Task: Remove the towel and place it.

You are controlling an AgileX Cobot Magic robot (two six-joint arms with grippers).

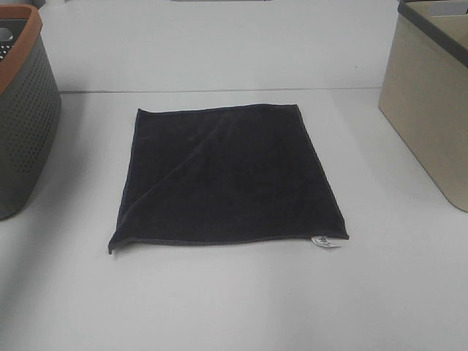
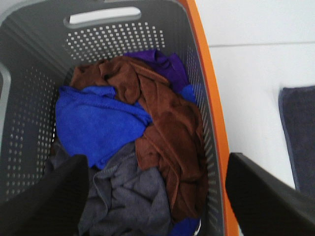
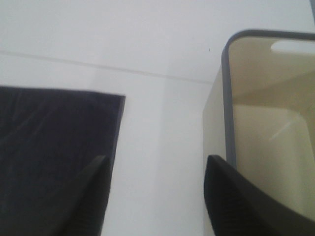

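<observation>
Black fingers point(image 2: 44, 201) of the left gripper point(image 2: 157, 196) stand wide apart and grasp nothing, hanging over a grey basket point(image 2: 206, 118) with an orange rim. Inside it lie crumpled cloths: blue point(image 2: 96, 120), brown point(image 2: 167, 132), grey point(image 2: 128, 196) and purple point(image 2: 162, 61). Spread flat on the white table point(image 1: 219, 307), the towel point(image 1: 227, 175) lies between that basket point(image 1: 25, 124) and a beige bin point(image 1: 428, 110), with one diagonal crease and a white tag point(image 1: 325, 242) at its near right corner. Over the table between towel point(image 3: 49, 152) and bin point(image 3: 266, 147), the right gripper point(image 3: 155, 196) is also spread and empty.
</observation>
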